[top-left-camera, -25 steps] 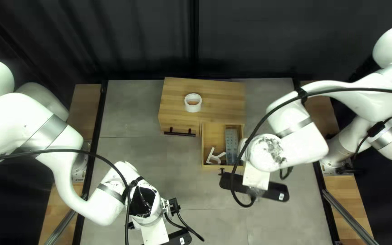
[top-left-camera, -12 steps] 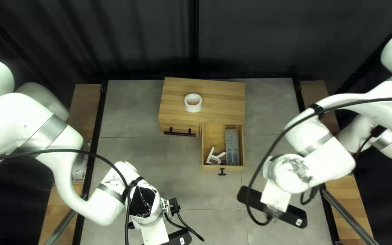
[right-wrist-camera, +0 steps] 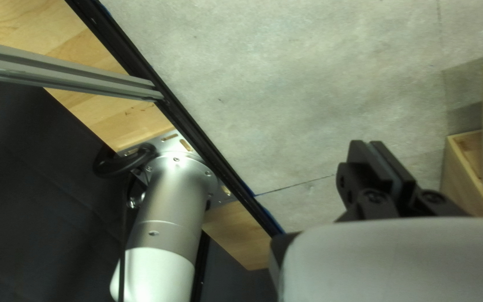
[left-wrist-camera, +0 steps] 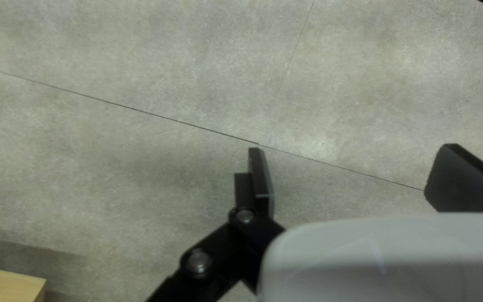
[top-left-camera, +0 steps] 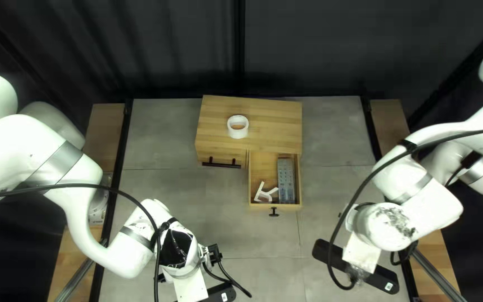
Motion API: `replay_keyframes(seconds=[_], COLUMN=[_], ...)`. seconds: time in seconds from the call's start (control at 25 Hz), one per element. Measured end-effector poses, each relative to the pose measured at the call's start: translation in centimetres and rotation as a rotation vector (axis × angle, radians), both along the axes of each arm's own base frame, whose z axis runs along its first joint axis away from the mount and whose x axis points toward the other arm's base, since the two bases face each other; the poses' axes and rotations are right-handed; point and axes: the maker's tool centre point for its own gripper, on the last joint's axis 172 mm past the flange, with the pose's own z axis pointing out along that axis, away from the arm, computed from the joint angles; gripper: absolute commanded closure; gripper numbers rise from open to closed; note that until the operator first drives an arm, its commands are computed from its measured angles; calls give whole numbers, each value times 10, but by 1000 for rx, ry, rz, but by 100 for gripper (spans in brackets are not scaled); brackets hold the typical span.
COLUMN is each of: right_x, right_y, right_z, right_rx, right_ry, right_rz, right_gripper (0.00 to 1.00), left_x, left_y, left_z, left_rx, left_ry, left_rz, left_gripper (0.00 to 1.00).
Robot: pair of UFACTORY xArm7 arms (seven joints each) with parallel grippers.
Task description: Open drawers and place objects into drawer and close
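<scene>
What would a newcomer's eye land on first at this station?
Likely the two bulky white arms, left arm and right arm, reaching in from either side of the top left view. Next, near the middle, the wooden cabinet with one drawer pulled out, holding a white angular piece beside a grey slab. A white ring sits on the cabinet's top.

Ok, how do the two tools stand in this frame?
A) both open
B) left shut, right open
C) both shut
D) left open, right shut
D: the left tool has its fingers spread wide apart, while the right tool has its fingers together.
</scene>
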Motion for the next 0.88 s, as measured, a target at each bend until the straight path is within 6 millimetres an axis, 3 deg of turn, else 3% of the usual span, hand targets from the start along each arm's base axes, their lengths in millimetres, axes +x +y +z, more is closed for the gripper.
replay_keyframes(seconds=[0.08, 0.16, 0.32, 0.6, 0.88], right_x=[-4, -7, -6, -10, -17], right_y=[4, 10, 18, 29, 44], right_z=[-4, -8, -13, -3, -14], right_rx=[4, 9, 15, 14, 33], right_ry=[-12, -25, -35, -56, -79], right_rz=[-5, -9, -9, -14, -22], right_gripper=[100, 2, 0, 0, 0], left_x=[0, 0, 0, 0, 0], left_y=[0, 0, 0, 0, 0], left_z=[0, 0, 0, 0, 0], left_rx=[0, 0, 0, 0, 0], left_ry=[0, 0, 0, 0, 0], left_rz=[0, 0, 0, 0, 0], left_gripper=[0, 0, 0, 0, 0])
